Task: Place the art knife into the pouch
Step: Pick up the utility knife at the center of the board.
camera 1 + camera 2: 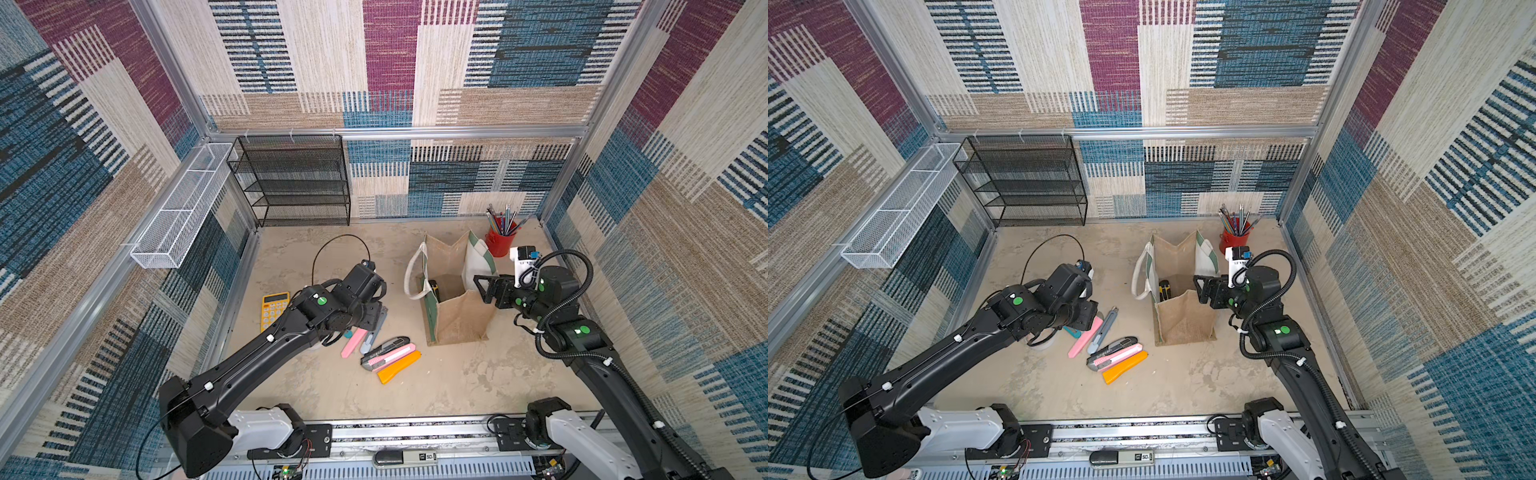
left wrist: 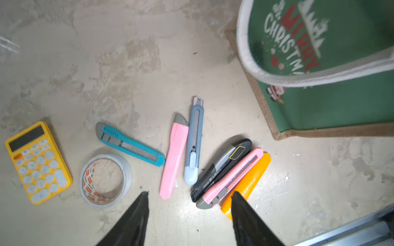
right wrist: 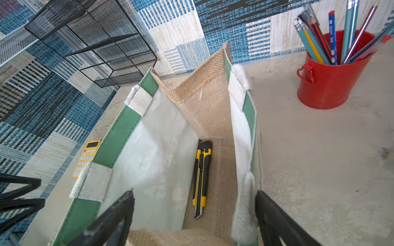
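Observation:
The pouch (image 1: 461, 320) (image 1: 1185, 320) stands open, its green Christmas panel (image 2: 330, 106) facing the knives. A yellow-black art knife (image 3: 201, 176) (image 1: 434, 286) lies on its floor. Several art knives lie on the table beside it: teal (image 2: 130, 144), pink (image 2: 173, 161), light blue (image 2: 194, 142), black (image 2: 221, 168), pink-grey (image 2: 230, 176), orange (image 2: 247, 183). My left gripper (image 2: 189, 193) hovers open above them, holding nothing. My right gripper (image 3: 194, 193) (image 1: 482, 291) is open at the pouch's mouth, with one finger inside and one outside its side wall.
A yellow calculator (image 2: 38, 161) and a tape roll (image 2: 105, 181) lie left of the knives. Behind the pouch a red cup of pencils (image 1: 500, 241) stands near the right arm. A black mesh shelf (image 1: 291, 183) and a white wire basket (image 1: 183, 208) line the back left.

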